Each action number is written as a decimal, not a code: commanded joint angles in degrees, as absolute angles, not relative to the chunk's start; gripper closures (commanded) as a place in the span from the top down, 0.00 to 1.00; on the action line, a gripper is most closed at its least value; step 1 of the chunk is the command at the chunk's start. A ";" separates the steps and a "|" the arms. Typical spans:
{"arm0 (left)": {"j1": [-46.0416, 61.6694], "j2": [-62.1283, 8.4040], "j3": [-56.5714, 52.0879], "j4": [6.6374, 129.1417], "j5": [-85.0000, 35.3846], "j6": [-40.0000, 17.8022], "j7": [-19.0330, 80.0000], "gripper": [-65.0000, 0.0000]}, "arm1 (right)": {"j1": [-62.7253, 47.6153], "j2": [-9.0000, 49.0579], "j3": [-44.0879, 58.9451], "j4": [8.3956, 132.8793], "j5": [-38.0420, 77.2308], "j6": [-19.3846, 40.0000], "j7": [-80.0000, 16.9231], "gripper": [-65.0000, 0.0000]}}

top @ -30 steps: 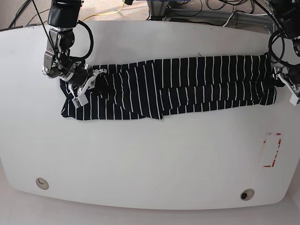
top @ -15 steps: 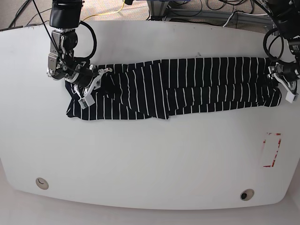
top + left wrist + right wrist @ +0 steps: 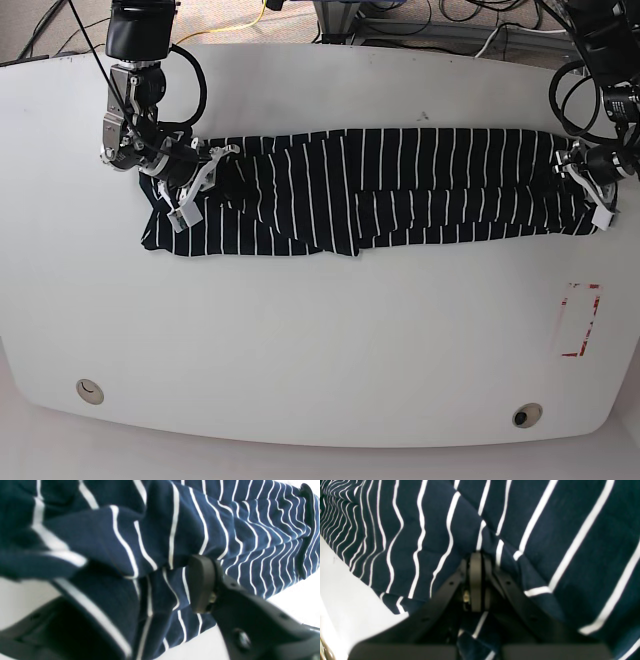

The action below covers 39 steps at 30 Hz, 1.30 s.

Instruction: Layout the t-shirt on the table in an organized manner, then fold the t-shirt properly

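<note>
Overhead, you see the shirt (image 3: 370,190) stretched as a long dark band across the far half of the table (image 3: 320,330), one end at each arm, its near edge uneven and a lower flap hanging toward you on the base view's left. That view places your right gripper (image 3: 190,185) on the shirt's end at the picture's left and your left gripper (image 3: 590,190) at the end on the picture's right, but both are too small there for you to read the jaws. Your right wrist camera settles the first: the two black fingers (image 3: 476,580) meet pad to pad with striped cloth (image 3: 545,530) bunched all around them and folded down over both sides, so that gripper is clamped on the shirt; white table (image 3: 350,600) shows only at its lower left. Your left wrist camera shows something the base view hides: one black pad (image 3: 201,590) stands apart from the other finger (image 3: 50,627), with a thick fold of shirt (image 3: 140,555) lying between them. The jaws stand parted around that fold, and you cannot tell from this view whether they grip it or merely straddle it. Only the base view shows you the red-outlined mark (image 3: 580,320) near the table's right edge and the two round fittings (image 3: 90,391) along the near edge, both well apart from the shirt.
</note>
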State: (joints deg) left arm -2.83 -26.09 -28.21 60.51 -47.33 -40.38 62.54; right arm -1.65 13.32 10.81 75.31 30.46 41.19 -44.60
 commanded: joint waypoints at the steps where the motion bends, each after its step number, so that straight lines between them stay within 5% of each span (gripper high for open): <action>1: -2.59 -26.59 -28.00 60.53 -44.97 -40.00 64.84 0.32 | -2.42 13.85 10.33 74.59 25.10 40.00 -51.12 0.02; 6: -2.68 -26.59 -28.09 60.53 -44.97 -40.00 64.66 0.12 | -2.42 13.85 10.33 74.51 25.10 40.00 -51.12 0.02; 21: -2.59 -26.95 -28.18 62.29 -44.97 -40.00 62.29 0.06 | -2.42 13.58 10.33 74.51 25.10 40.00 -51.12 0.02; 39: 7.34 -27.47 -27.74 91.12 -44.88 -40.00 65.98 0.06 | -2.42 13.49 10.33 74.51 25.10 40.00 -51.12 0.02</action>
